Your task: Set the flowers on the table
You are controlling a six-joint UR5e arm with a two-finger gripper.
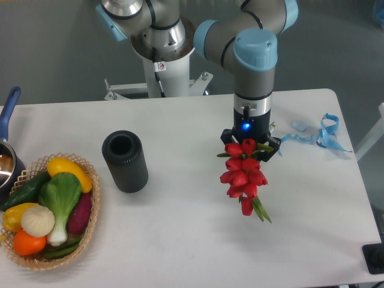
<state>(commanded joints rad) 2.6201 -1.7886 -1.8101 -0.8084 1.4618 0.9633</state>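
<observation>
Gripper (250,146): was clenched on the red tulip bunch (243,174)
Tulips: were held over the white table (180,240)
Black vase (125,161): was stood well apart, leftward

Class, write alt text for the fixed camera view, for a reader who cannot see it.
The hand holds red flowers over a white table. To their left stands a black cylinder, and a vegetable basket sits at the left edge.

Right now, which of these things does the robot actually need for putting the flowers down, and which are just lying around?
Part of the job:
flowers, red, held in the hand
table, where they should end up

Just lying around:
black vase
basket of vegetables
blue ribbon
pot at the left edge
</observation>
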